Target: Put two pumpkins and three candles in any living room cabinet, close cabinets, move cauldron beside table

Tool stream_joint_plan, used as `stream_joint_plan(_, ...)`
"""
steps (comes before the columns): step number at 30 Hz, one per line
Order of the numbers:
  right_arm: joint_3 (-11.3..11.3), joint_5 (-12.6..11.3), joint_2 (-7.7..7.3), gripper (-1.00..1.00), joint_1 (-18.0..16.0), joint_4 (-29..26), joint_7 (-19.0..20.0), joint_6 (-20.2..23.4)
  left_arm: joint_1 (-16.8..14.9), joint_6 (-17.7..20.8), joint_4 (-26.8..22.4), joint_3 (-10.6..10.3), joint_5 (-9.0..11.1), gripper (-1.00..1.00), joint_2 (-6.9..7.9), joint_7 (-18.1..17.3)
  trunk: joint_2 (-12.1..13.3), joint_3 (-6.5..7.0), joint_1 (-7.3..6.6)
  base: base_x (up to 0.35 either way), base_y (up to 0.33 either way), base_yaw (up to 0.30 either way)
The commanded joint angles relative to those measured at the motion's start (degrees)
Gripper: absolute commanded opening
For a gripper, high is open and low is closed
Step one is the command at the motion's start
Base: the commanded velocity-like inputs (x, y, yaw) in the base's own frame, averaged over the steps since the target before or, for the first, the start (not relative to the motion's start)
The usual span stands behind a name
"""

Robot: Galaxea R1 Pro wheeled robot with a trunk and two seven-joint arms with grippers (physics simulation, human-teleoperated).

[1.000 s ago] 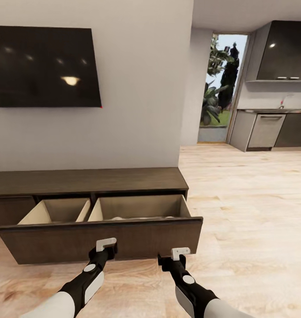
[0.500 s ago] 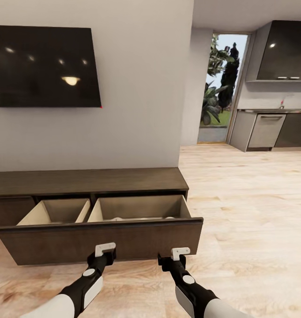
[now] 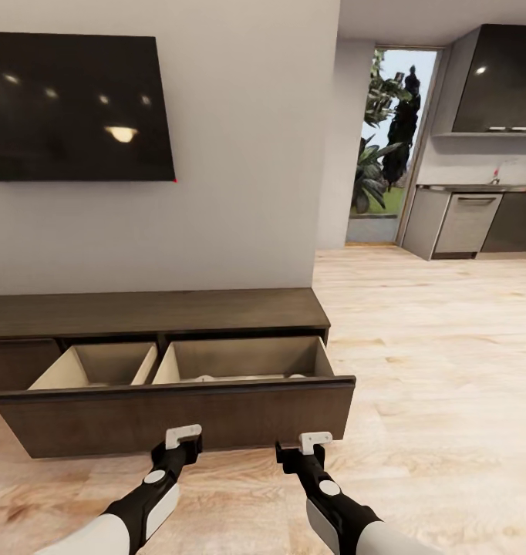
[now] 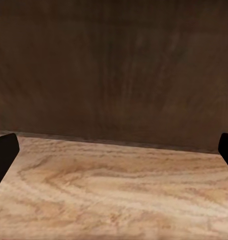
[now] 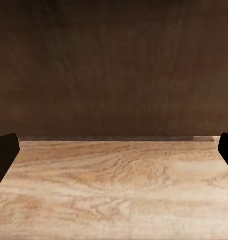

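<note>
The cabinet (image 3: 155,312) is a long low dark-brown unit against the wall under the TV. Its wide drawer (image 3: 178,420) is pulled out, showing two light tan compartments. Small pale tops (image 3: 206,378) peek over the front of the right-hand compartment; I cannot tell what they are. My left gripper (image 3: 183,436) and right gripper (image 3: 315,441) hang low, just in front of the drawer front, both open and empty. Both wrist views face the dark drawer front (image 4: 114,65) (image 5: 114,65) above the wood floor, with the fingertips spread wide. Pumpkins, cauldron and table are out of view.
A black TV (image 3: 70,108) hangs on the grey wall above the cabinet. Light wood floor (image 3: 433,370) runs to the right toward a kitchen with a dishwasher (image 3: 467,223) and a glass door (image 3: 386,146).
The head view has tilted slightly, shifting the whole picture up. My left gripper has dropped a little lower in front of the drawer. The right gripper has stayed put.
</note>
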Motion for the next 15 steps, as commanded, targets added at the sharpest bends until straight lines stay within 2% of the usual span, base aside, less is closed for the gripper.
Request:
stream_joint_plan(1,0.5,-0.4,-0.01,1.0,0.0,0.0,-0.3,-0.2,0.0,-0.2,0.3,-0.5,0.3,1.0,0.0,0.4,0.0,-0.05,-0.01,0.0,0.0,0.0)
stream_joint_plan(8,0.4,-0.4,-0.01,1.0,0.0,0.0,-0.4,-0.3,0.0,-0.2,1.6,-0.5,0.3,1.0,-0.04,0.3,0.0,-0.05,-0.01,0.013,0.0,0.0)
stream_joint_plan(15,0.5,-0.4,0.14,1.0,0.0,0.1,-0.6,-0.8,0.0,-0.3,1.7,-0.5,0.2,1.0,-0.14,0.3,0.0,-0.05,-0.01,0.144,0.0,0.0)
